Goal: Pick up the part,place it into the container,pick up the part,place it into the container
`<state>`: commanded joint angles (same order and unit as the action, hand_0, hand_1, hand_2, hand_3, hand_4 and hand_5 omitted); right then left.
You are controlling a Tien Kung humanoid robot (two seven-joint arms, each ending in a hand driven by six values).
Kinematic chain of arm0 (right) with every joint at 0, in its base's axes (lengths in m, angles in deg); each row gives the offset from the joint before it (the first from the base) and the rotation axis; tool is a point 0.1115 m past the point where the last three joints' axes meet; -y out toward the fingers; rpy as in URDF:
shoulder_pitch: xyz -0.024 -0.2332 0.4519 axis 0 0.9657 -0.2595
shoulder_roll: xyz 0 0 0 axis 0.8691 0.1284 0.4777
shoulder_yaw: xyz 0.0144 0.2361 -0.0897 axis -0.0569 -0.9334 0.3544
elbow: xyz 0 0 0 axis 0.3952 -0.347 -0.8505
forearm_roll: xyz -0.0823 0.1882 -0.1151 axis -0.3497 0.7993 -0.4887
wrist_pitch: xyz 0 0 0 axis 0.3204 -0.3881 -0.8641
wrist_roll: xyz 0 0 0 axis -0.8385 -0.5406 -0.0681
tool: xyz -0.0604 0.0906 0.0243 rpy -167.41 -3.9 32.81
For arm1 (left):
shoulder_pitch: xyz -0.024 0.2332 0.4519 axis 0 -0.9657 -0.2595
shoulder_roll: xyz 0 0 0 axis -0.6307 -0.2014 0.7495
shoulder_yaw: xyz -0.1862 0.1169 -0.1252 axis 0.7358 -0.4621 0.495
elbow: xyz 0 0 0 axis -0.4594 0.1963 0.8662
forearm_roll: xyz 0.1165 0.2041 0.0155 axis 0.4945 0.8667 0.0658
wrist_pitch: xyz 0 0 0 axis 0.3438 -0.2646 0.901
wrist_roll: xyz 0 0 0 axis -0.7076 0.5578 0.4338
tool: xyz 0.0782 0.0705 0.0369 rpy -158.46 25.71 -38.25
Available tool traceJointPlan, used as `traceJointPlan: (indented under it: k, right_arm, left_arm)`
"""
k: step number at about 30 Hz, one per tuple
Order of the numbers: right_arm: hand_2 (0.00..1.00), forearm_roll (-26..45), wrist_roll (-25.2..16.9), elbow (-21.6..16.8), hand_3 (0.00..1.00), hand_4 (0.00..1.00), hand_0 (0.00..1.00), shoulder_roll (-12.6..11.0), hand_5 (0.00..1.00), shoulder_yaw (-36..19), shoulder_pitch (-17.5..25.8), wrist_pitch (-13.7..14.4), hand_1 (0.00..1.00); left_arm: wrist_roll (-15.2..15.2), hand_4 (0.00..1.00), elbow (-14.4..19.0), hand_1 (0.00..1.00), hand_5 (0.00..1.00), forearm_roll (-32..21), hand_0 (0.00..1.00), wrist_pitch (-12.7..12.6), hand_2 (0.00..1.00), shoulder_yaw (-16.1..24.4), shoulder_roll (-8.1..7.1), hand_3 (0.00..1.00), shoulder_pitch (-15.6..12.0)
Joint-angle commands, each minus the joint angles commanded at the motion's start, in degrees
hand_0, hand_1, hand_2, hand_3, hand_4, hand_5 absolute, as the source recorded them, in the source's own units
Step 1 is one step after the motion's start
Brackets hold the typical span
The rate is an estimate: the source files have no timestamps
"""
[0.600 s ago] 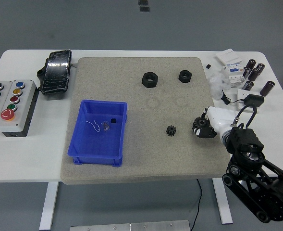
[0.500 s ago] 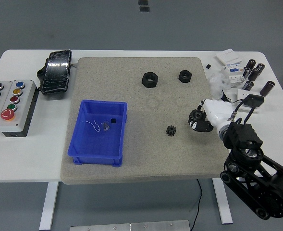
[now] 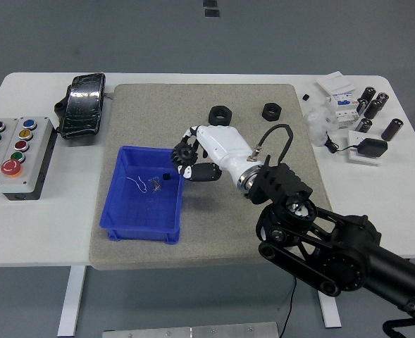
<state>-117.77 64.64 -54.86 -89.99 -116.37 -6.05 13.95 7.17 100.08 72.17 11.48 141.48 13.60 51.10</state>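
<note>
My right hand (image 3: 191, 160) reaches in from the lower right, white with black fingers. It is shut on a black gear (image 3: 184, 153) and holds it just above the right rim of the blue container (image 3: 122, 209). The container sits on the left of the grey mat (image 3: 158, 105) and holds a few small bits. Two black nuts lie at the back of the mat, one (image 3: 220, 113) just behind my hand and one (image 3: 271, 110) further right. The small gear seen earlier on the mat is hidden behind my arm. My left arm is out of view.
A grey button box (image 3: 17, 144) and a black pouch (image 3: 82, 104) sit at the table's left. Black cylinders (image 3: 373, 102), white parts and a black adapter (image 3: 369, 148) lie at the back right.
My right hand has swept left across the mat with the black gear, from the mat's right edge to the container's right rim.
</note>
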Motion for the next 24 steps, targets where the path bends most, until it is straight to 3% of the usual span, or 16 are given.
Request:
traceJointPlan:
  k: [4,5,8,10,11,22,23,24]
  right_arm:
    - [0.583,4.32,-5.21,0.53,0.576,0.564,0.438,0.61,0.314,4.79,-2.16,0.17,0.502]
    - [0.606,4.88,-6.33,0.65,0.612,0.587,0.495,0.7,0.326,5.77,-2.54,-0.13,0.547]
    - [0.606,5.47,-7.85,1.15,0.612,0.587,0.495,0.86,0.326,7.8,-3.42,-1.19,0.547]
    - [0.606,5.19,-8.04,1.57,0.612,0.587,0.495,0.93,0.326,8.59,-3.79,-1.46,0.547]
    - [0.663,4.42,-7.86,1.98,0.639,0.638,0.545,1.02,0.328,9.01,-4.01,-1.6,0.62]
    - [0.681,-1.69,-6.01,3.28,0.646,0.666,0.564,1.45,0.319,10.01,-4.69,-1.93,0.634]
    - [0.697,-1.82,-5.92,3.31,0.651,0.74,0.585,1.5,0.323,10.15,-4.7,-2.03,0.647]
    - [0.697,-1.82,-5.84,3.35,0.651,0.74,0.585,1.54,0.323,10.32,-4.7,-2.18,0.647]
  left_arm:
    - [-0.09,0.7,0.0,0.556,0.295,0.1,0.615,0.01,0.545,0.11,-0.04,0.636,-0.03]
    - [-0.11,0.7,0.0,0.556,0.296,0.11,0.615,0.01,0.544,0.13,-0.04,0.636,-0.04]
    - [-0.15,0.7,0.0,0.556,0.296,0.09,0.615,0.02,0.544,0.13,-0.05,0.636,-0.05]
    - [-0.16,0.7,0.0,0.556,0.296,0.09,0.615,0.02,0.544,0.13,-0.06,0.636,-0.04]
    - [-0.16,0.7,0.0,0.557,0.294,0.06,0.615,0.03,0.545,0.1,-0.06,0.636,-0.03]
    - [-0.23,0.7,0.0,0.557,0.294,-0.13,0.615,0.04,0.545,-0.08,-0.03,0.636,0.02]
    - [-0.23,0.7,0.0,0.556,0.295,-0.17,0.615,0.05,0.545,-0.12,-0.03,0.636,0.02]
    - [-0.23,0.7,0.0,0.556,0.295,-0.17,0.615,0.04,0.545,-0.12,-0.03,0.636,0.02]
